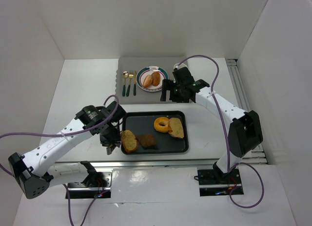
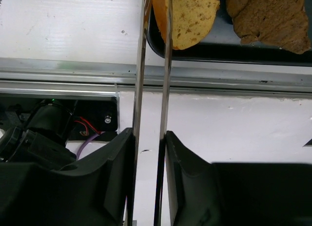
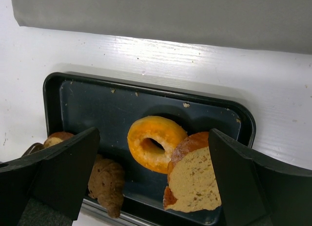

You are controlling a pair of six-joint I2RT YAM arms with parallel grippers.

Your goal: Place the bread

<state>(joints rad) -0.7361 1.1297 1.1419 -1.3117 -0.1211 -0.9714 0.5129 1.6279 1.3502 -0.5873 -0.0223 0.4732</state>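
A black tray (image 1: 146,114) holds a bread slice (image 1: 128,141) at its left end, a brown pastry (image 1: 147,140), a donut (image 1: 162,124) and a second bread slice (image 1: 176,128). My left gripper (image 1: 111,143) is shut on metal tongs (image 2: 165,89). The tong arms reach over the tray's rim (image 2: 224,53) and straddle the left edge of the bread slice (image 2: 192,16). My right gripper (image 1: 171,92) is open and empty, hovering between the plate and the tray. Its wrist view shows the donut (image 3: 139,148) and the second slice (image 3: 195,182) below the gripper (image 3: 151,138).
A plate (image 1: 141,72) with two rolls lies on a grey mat (image 1: 146,63) at the back. Cutlery (image 1: 128,83) lies to its left. The table's metal front rail (image 2: 219,82) runs just below the tray. White walls enclose the table.
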